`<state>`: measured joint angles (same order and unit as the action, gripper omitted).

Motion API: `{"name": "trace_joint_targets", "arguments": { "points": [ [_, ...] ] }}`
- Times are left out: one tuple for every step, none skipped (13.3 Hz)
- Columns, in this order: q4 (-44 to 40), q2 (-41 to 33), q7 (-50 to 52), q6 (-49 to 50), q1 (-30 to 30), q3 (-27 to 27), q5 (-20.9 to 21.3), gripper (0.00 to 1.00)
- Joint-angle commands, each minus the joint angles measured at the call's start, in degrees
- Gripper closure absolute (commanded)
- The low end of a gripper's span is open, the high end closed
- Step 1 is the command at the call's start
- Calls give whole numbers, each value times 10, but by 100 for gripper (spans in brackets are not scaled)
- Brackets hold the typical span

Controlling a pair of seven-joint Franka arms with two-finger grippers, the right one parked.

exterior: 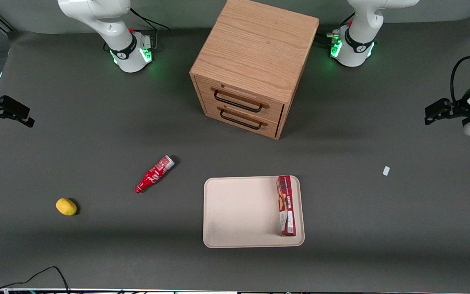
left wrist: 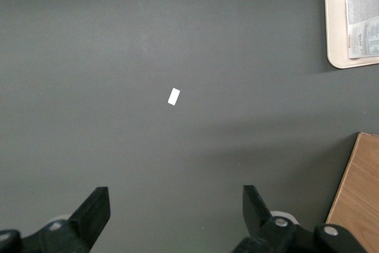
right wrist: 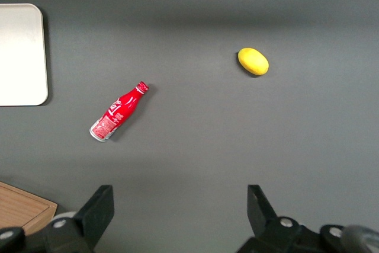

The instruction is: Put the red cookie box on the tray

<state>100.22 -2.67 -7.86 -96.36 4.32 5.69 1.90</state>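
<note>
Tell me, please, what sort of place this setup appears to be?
Probably a robotics lab bench: a grey-matted table with staged props, a red cookie box on a tray and a small wooden drawer cabinet. The open gripper hovers empty at the working arm's end.

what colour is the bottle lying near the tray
Red with white lettering, clearest in the right wrist view. The gripper hangs open over bare table.

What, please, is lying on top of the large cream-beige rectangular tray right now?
Only the long dark-red cookie box lies on the cream-beige tray, along its edge toward the working arm; whatever is beneath the box is hidden. The open end effector hovers elsewhere over bare table.
</note>
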Motion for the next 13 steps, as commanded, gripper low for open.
{"name": "trace_joint_targets", "arguments": {
  "points": [
    [16, -12, -15, -10, -4, -4, -2, 0],
    [11, -9, -15, -9, -5, -3, 1, 0],
    [7, -7, -17, -5, -13, -4, 2, 0],
    [1, -4, -17, -1, -22, -4, 1, 0],
    [-5, 4, -17, -1, -19, -4, 1, 0],
    [-18, 7, -12, 6, -16, -5, 2, 0],
    [-33, 19, -12, 21, -8, -3, 0, 0],
    [-55, 34, -8, 41, 1, 7, 1, 0],
    [-76, 47, -7, 55, 1, 8, 1, 0],
    [-90, 56, -7, 68, 1, 8, 1, 0],
    [-91, 56, -7, 71, 0, 9, 1, 0],
    [-90, 55, -7, 72, 0, 9, 1, 0],
    [-90, 55, -5, 73, 0, 9, 1, 0]
  ]
}}
